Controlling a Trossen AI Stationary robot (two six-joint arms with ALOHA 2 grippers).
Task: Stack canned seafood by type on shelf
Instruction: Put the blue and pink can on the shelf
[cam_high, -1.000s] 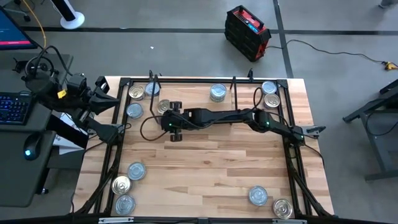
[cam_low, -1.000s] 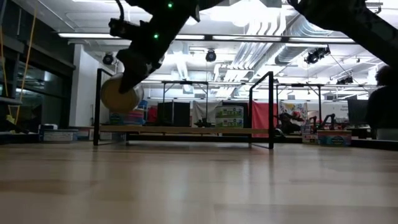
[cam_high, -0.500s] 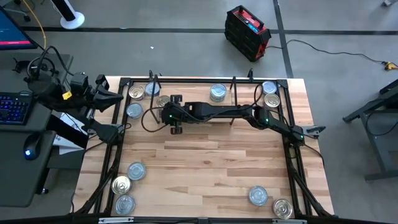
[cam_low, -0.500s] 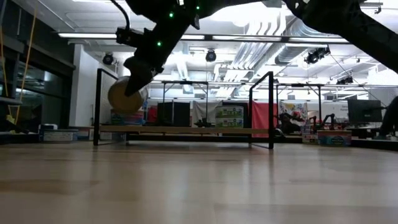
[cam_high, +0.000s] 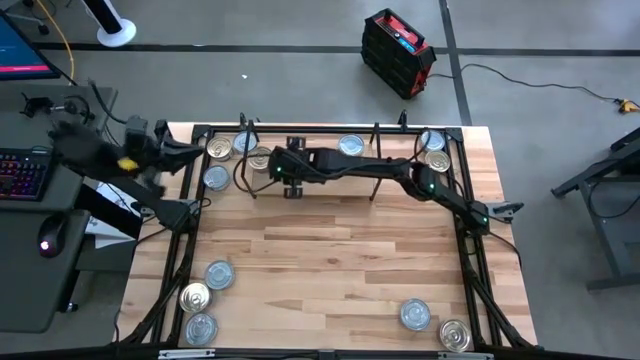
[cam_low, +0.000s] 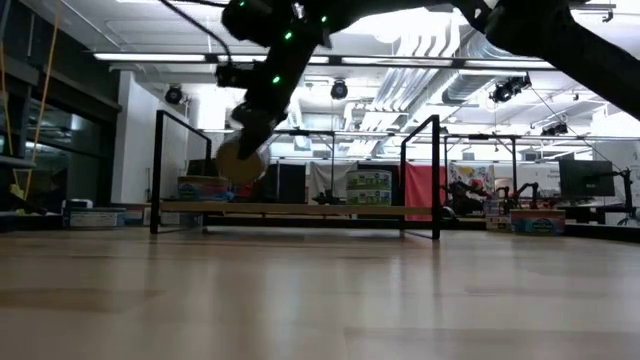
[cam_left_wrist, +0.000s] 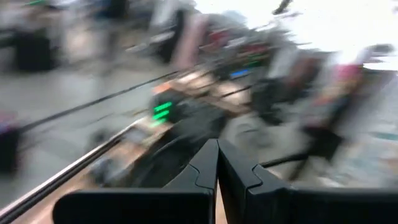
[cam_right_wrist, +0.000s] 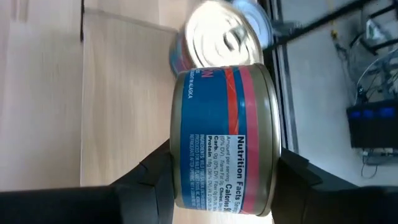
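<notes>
My right gripper reaches to the table's far left and is shut on a tin with a blue and red label and gold rims. In the low view this tin hangs above the left part of the shelf. Tins stand on the shelf's left end, and a silver-lidded tin lies just beyond the held one. My left gripper is shut with nothing in it; it points level at the table's far left corner. My right gripper pinches the tin's curved side wall between its two fingers, one on each opposite side. The fingers slant down toward the far left. The tin is lifted clear of the shelf and tipped, its flat gold face turned toward the near side.
More tins lie at the far left, far middle, far right, near left and near right. Black uprights stand at the shelf's ends. The middle of the tabletop is bare wood.
My right gripper has carried the tin toward the table's far edge and over the shelf, keeping it clear of the wood. My left arm has turned its wrist at the far left corner.
</notes>
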